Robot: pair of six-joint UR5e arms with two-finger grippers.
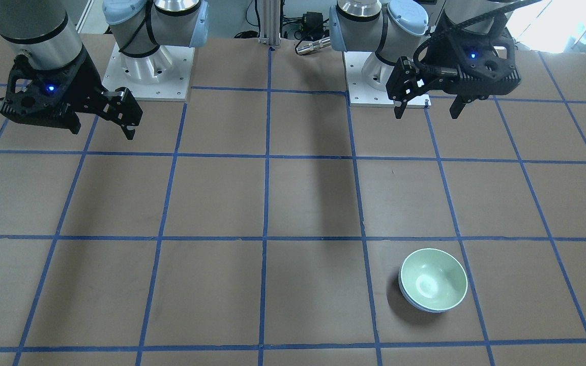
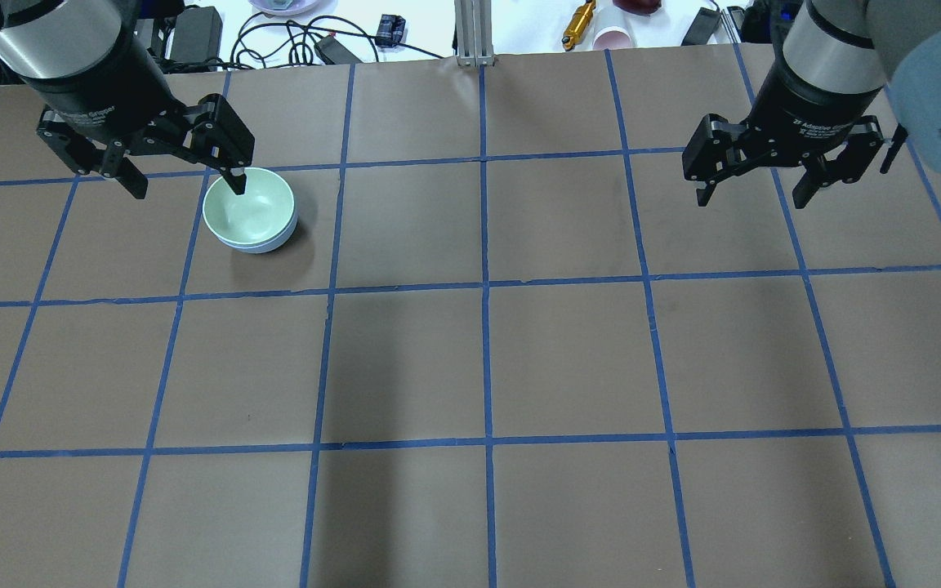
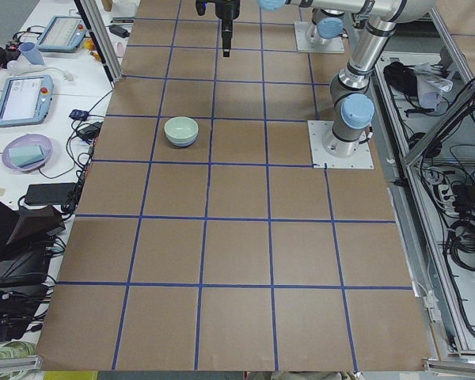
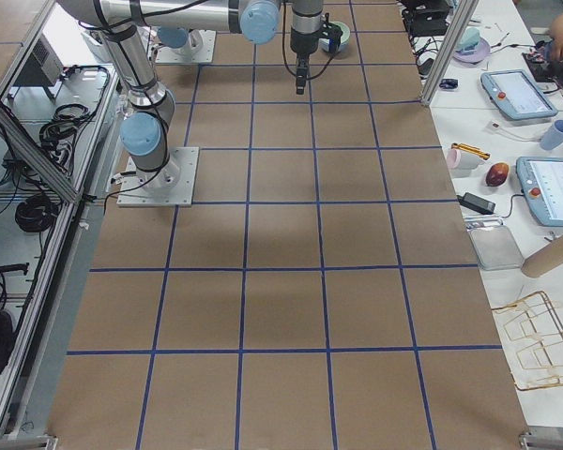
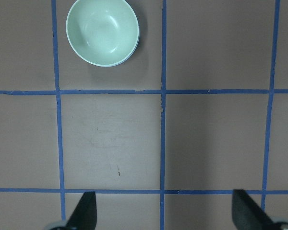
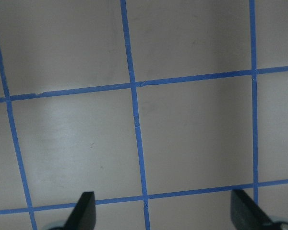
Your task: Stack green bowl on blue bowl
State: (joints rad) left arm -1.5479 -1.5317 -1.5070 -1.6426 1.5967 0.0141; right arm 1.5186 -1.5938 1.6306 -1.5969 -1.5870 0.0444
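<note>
The pale green bowl [image 2: 248,206] sits nested inside the light blue bowl [image 2: 266,244], of which only a thin band shows under the green rim. The stack stands on the table's left side, on the right in the front-facing view [image 1: 433,278] and at the top of the left wrist view [image 5: 102,31]. My left gripper [image 2: 189,186] is open and empty, raised above the table beside the stack and apart from it. My right gripper [image 2: 752,196] is open and empty, raised over the table's right side.
The brown table [image 2: 487,359] is marked with a blue tape grid. Both arm bases [image 1: 145,71] stand at its robot side. Cables, cups and other gear [image 2: 593,24] lie beyond the far edge.
</note>
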